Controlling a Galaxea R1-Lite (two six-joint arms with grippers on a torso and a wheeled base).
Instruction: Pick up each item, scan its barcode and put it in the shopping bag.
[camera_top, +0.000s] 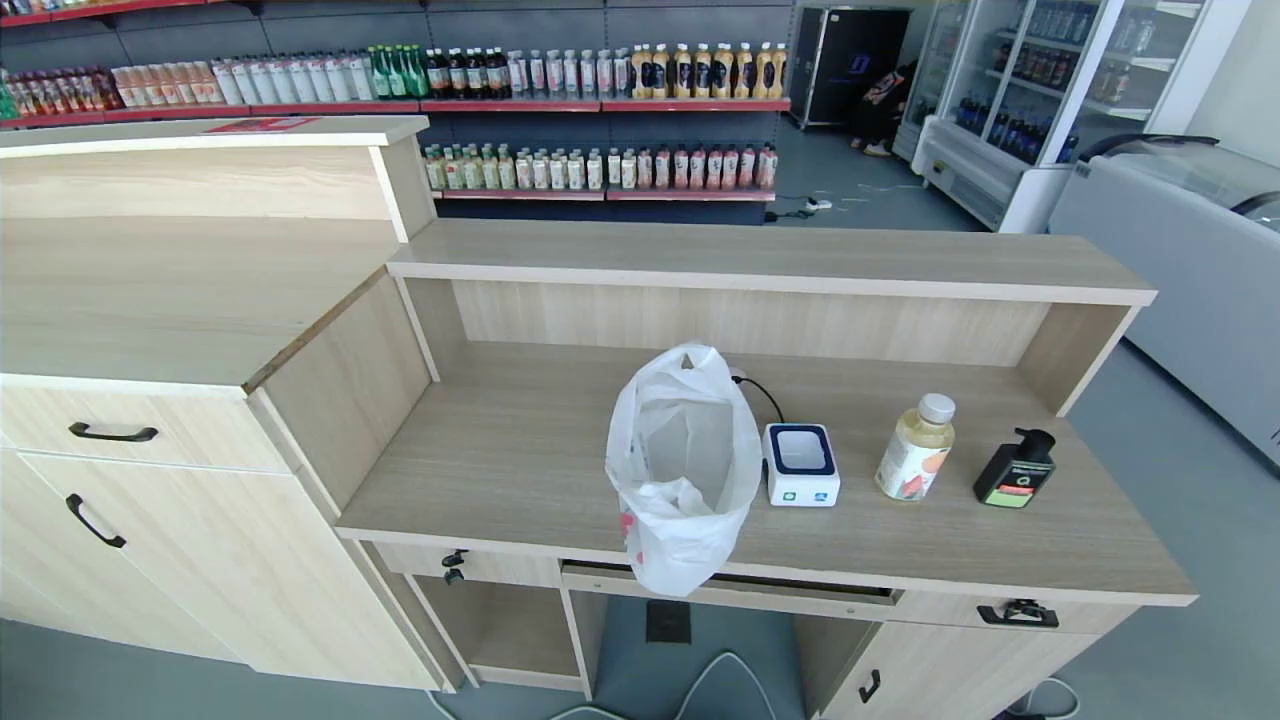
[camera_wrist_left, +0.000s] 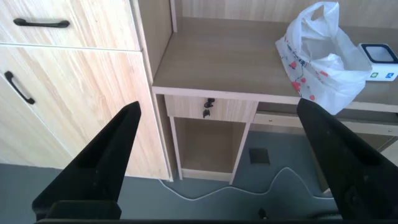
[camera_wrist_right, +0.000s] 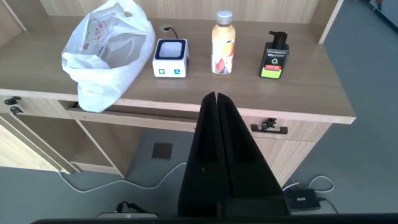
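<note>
Judging bottle (camera_top: 915, 447) rigid, smooth, maybe slippery: better gripped mid-body, below cap; left gripper (camera_wrist_left: 219, 106) spread apart, right gripper (camera_wrist_right: 216, 97) pressed together, empty

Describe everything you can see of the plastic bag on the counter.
The bag is thin, white, translucent plastic, crinkled, with red print low on its side. It stands upright with its mouth wide open and its handles raised at the back. No item shows inside. It rests on the front edge of the wooden counter, and its bottom sags over that edge. The scanner sits close on its right; whether they touch cannot be told.
</note>
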